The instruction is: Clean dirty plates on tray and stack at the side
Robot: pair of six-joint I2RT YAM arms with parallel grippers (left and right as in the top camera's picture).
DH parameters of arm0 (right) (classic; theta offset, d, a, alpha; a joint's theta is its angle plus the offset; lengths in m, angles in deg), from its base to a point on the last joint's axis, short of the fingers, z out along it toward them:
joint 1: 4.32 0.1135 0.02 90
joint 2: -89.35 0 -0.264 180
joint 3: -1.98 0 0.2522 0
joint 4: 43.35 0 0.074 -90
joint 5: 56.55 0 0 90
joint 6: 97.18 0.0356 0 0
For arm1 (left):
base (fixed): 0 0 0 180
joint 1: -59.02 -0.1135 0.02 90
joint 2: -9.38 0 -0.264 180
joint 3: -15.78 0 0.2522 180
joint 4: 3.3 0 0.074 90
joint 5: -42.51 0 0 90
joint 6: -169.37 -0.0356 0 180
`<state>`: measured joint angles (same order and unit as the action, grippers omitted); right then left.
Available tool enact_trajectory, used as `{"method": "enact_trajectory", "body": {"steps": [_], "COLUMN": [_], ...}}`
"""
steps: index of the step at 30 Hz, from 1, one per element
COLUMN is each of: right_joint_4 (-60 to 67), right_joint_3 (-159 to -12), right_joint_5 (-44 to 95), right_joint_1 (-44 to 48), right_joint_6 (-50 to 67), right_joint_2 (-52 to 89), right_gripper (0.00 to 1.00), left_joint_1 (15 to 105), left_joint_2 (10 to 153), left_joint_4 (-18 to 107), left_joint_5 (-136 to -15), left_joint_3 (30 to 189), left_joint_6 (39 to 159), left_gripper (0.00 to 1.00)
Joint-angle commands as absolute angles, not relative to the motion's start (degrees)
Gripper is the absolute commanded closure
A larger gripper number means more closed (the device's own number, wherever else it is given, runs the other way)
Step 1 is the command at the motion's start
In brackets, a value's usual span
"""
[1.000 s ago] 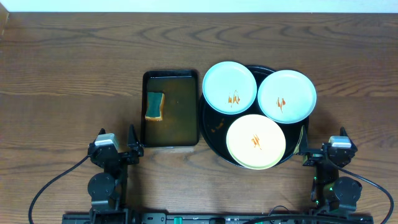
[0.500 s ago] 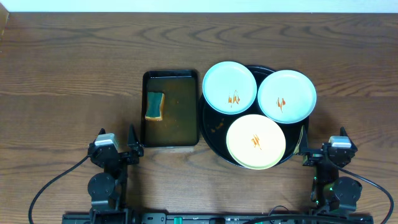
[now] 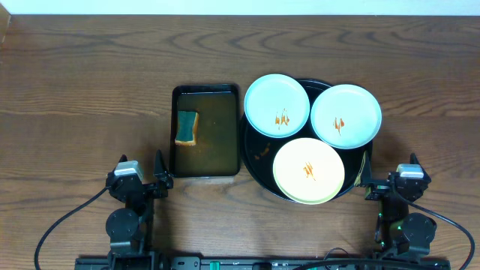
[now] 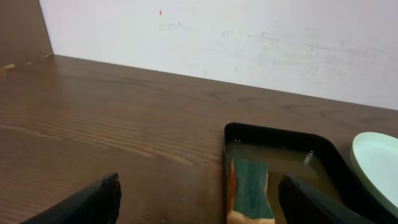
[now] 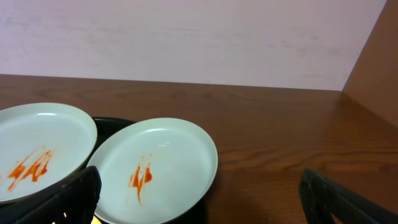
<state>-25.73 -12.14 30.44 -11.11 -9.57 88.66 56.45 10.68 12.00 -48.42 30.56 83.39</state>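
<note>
Three smeared plates [image 3: 277, 96] sat on the tray [image 3: 257, 156]; left gripper [image 3: 139, 165] and right gripper [image 3: 390, 169] stood spread, empty, at the desk's near edge.

Dark wood table, pale wall behind.
You see a brown wood-grain table [image 3: 82, 67] filling nearly the whole overhead frame, with 1 thin strip of white wall [image 3: 240, 6] along its top edge. In the 2 wrist views, a brown panel [image 4: 22, 28] closes the upper left of one and a second panel [image 5: 373, 56] the upper right of the other, under soft, even light.
</note>
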Motion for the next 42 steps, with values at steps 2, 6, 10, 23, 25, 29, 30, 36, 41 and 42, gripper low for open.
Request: {"method": "enact_trajectory", "body": {"steps": [2,6,10,23,25,29,30,36,41,42], "right_joint_4": [-25.49,-25.49,-25.49,-25.6,-25.67,-25.65,-25.58,-20.97,-15.53,-14.59], "right_joint_3": [-12.1,-12.1,-12.1,-12.1,-12.1,-12.1,-12.14,-15.14,-23.2,-24.73], "right_joint_5": [30.18,30.18,30.18,29.5,28.94,28.72,28.7,28.67,27.71,27.03], "right_joint_1": [-10.45,-10.45,-10.45,-10.45,-10.45,-10.45,-10.45,-10.45,-10.45,-10.45], "right_joint_6": [-10.47,-10.47,-10.45,-9.33,-6.64,-0.39,0.59,3.47,3.47,3.47], "right_joint_2": [88.96,88.96,88.96,88.96,88.96,88.96,88.96,86.21,76.77,74.8], "right_gripper": [0.01,0.01,0.01,0.01,0.01,0.01,0.01,0.01,0.01,0.01], "left_joint_1": [56.19,56.19,56.19,56.19,56.19,56.19,56.19,56.19,56.19,56.19], "left_joint_2": [10.85,10.85,10.85,11.16,11.55,13.39,14.37,24.6,38.96,41.41], "left_joint_4": [14.67,14.67,14.64,14.62,14.56,14.97,15.37,16.81,22.82,23.78], "left_joint_5": [-47.2,-47.2,-47.22,-47.9,-48.75,-48.95,-48.95,-48.95,-51.11,-52.25], "left_joint_3": [29.79,29.79,29.79,29.79,29.86,30.86,31.5,38.62,50.49,52.48], "left_joint_6": [82.4,82.42,82.42,83.08,83.12,83.28,83.28,83.28,82.8,82.82], "left_gripper": [0.18,0.18,0.18,0.18,0.18,0.18,0.18,0.18,0.18,0.18]}}
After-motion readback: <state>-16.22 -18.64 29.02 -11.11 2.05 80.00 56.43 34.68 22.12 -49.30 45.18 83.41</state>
